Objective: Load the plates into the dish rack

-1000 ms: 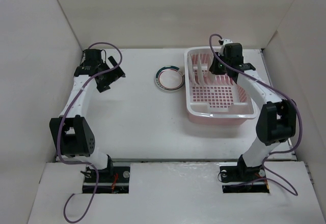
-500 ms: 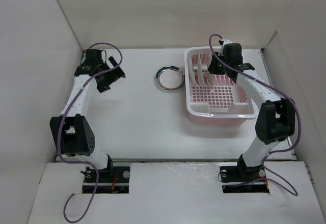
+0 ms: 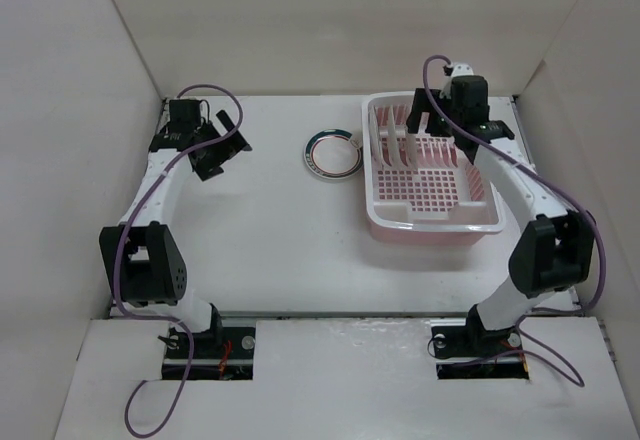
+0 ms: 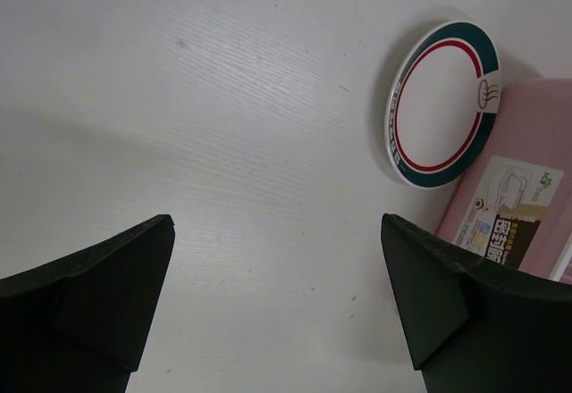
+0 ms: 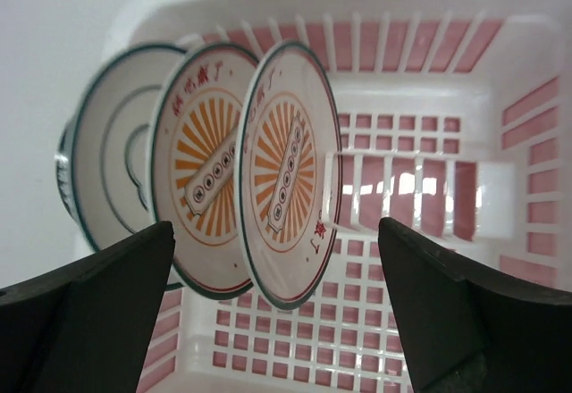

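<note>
Left arm: reaches forward along the left side of the table [image 3: 260, 230], wrist bent and pointing down and inward. The left gripper [image 4: 277, 219] hangs over bare tabletop, its claw spread wide with nothing between the fingers.

Right arm: stretched out to the far end of the dish rack [image 3: 432, 172], with the head tipped down over the back wall. The right gripper [image 5: 275, 223] has its claw fully parted. Neither finger touches a plate.

Writing: a sticker [image 4: 518, 210] on the rack's outer left wall carries a brown band with pale characters and a small logo at the top corner, which we cannot read. Both sunburst plates bear red characters along the rim, too small to make out. The green-rimmed plate [image 4: 442, 103] has a small steam-like mark on its rim and fine lettering on the pale part of its rim, illegible.

Plates: three stand on edge in a row at the rack's left end, leaning slightly. The ringed plate [image 5: 112, 161] stands outermost, then the first sunburst plate [image 5: 201, 192], then the second sunburst plate [image 5: 290, 174]. Both sunburst plates have orange rays around a slanted bar of small circles and thin dark rims. The green-rimmed plate lies flat on the table just beside the rack's left wall, with a dark green band, a thin red ring and a white centre. The rack is pale pink with a grid floor and slotted walls.
</note>
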Controlling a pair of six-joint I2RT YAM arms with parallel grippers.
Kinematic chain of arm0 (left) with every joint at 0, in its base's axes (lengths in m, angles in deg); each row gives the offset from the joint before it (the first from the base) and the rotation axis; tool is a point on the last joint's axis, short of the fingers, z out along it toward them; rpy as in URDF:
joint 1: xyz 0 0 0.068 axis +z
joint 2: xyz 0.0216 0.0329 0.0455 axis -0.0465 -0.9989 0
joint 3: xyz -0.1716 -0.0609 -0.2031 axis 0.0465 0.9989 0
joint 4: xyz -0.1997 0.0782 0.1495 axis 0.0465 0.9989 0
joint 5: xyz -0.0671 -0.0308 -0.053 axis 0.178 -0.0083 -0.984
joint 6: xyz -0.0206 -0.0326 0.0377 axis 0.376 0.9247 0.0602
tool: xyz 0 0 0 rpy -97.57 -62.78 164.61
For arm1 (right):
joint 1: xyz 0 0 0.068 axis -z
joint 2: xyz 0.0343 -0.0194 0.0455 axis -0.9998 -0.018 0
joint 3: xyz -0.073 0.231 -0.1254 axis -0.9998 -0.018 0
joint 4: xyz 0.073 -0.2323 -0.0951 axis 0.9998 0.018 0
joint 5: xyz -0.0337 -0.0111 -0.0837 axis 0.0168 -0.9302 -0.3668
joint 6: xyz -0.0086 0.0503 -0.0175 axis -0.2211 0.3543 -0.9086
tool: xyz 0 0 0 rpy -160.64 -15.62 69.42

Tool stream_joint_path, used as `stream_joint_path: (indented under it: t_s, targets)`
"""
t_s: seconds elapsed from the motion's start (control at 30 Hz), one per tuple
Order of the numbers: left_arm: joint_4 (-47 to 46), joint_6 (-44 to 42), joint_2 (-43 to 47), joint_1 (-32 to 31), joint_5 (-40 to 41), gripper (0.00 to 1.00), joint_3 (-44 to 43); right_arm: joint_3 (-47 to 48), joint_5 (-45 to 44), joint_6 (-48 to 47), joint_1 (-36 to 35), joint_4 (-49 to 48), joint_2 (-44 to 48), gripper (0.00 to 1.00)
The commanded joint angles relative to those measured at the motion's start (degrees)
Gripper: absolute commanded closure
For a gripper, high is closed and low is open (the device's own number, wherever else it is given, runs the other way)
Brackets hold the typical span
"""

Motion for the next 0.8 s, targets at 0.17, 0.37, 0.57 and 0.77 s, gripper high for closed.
stream_joint_path:
  t_s: [0.17, 0.37, 0.57, 0.77]
  targets:
    - [-17.74, 4.97, -4.25, -1.25, -14.23, 0.0, 6.87, 4.23, -4.17, -0.07, 0.79, -1.77, 14.43, 0.0]
    - [-32.18, 9.12, -13.83, -8.53, -21.2, 0.0, 6.28, 3.51, 7.08, 1.25, 0.79, -6.17, 21.57, 0.0]
    - [-35.16, 12.62, -24.28, -11.37, -18.21, 0.03, 2.66, 6.77, 12.71, 1.25, 0.79, -4.76, 24.91, 0.0]
    - [-38.77, 15.44, -28.78, -11.37, -16.37, 0.09, 1.61, 6.77, 14.74, 1.25, -0.34, -4.76, 28.25, 0.0]
